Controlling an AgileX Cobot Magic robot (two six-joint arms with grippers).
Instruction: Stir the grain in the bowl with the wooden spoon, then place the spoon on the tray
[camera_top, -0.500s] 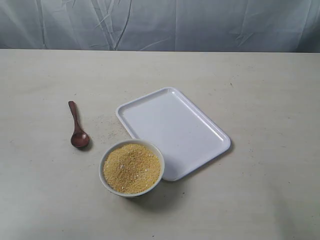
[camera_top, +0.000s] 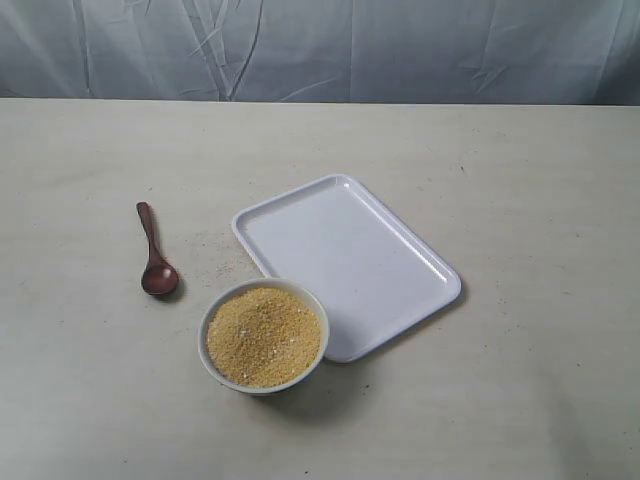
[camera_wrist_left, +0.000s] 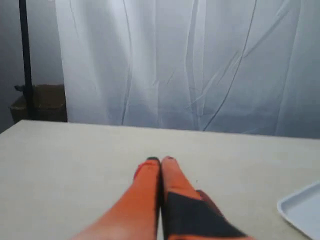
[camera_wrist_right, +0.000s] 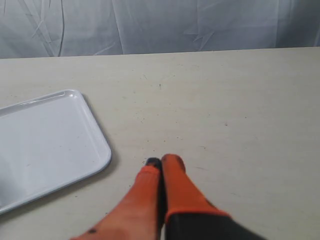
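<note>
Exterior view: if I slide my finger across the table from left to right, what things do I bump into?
wooden spoon → bowl with the grain in it → tray

Three things on the bench, seen from the exterior view.

The tray lies at the middle, set at a slant. The bowl sits just beside its near left edge, with the grain in it. The wooden spoon lies flat to the left of the tray and behind-left of the bowl, apart from both, handle pointing to the back.
</note>
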